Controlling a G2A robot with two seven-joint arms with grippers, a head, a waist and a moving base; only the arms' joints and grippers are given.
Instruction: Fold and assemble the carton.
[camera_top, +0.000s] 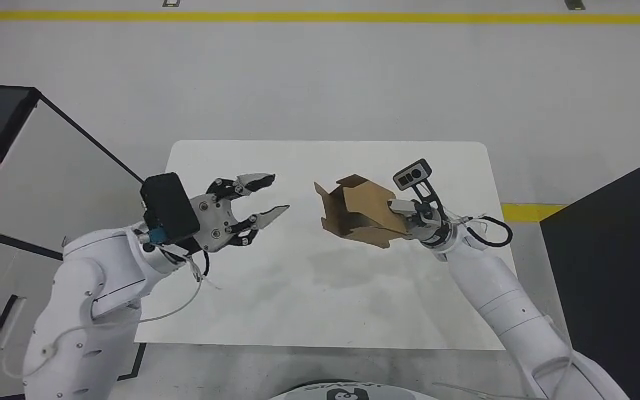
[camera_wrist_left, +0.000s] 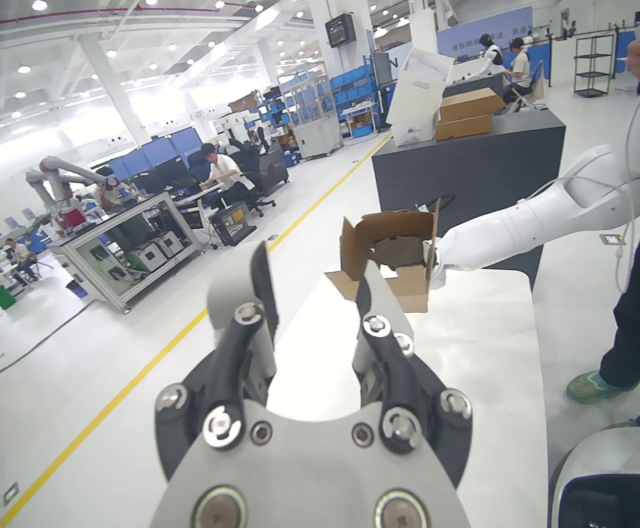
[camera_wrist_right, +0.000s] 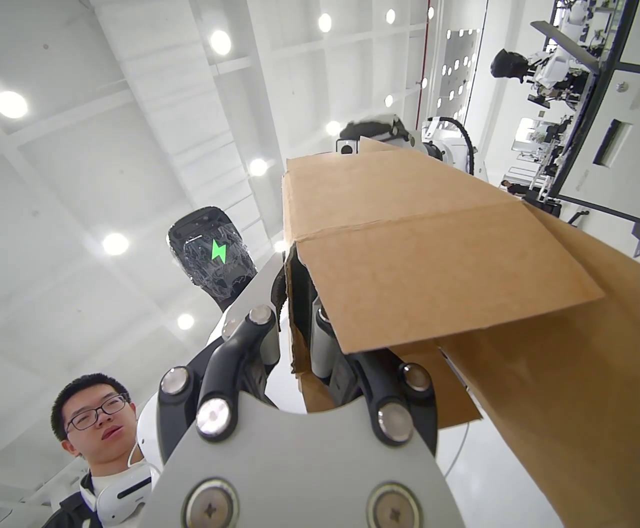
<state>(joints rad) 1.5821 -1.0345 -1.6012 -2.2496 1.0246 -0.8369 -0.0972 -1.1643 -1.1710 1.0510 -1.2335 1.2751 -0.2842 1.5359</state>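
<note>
Fingers (camera_wrist_right: 324, 340) of right gripper (camera_wrist_right: 300, 325) pinched tight on one wall of brown box (camera_top: 355, 210), over right side of white table (camera_top: 300, 300). Left gripper (camera_top: 272, 195) spread wide, empty, near box, not touching.

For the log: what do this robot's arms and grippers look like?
The left arm and right arm have smooth, rounded white shells. The left gripper and right gripper each have a silver plate with screws, black linkages and two fingers. A black camera block sits on the left wrist; a black cable loops at the right wrist.
</note>
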